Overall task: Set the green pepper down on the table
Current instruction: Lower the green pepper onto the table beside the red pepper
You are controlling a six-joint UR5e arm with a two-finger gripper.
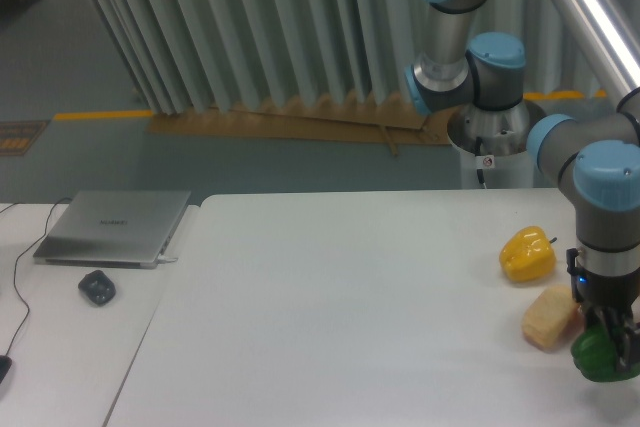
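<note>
The green pepper (598, 357) is at the right end of the white table (350, 307); whether it touches the top I cannot tell. My gripper (610, 339) comes straight down onto it from above, its dark fingers shut on the pepper. The fingertips are partly hidden by the pepper.
A yellow pepper (527, 254) lies to the upper left of my gripper, and a tan bread-like block (549, 317) sits lower than the green pepper, to its left. On the narrower desk at the left are a grey laptop (113, 227) and a dark mouse (97, 288).
</note>
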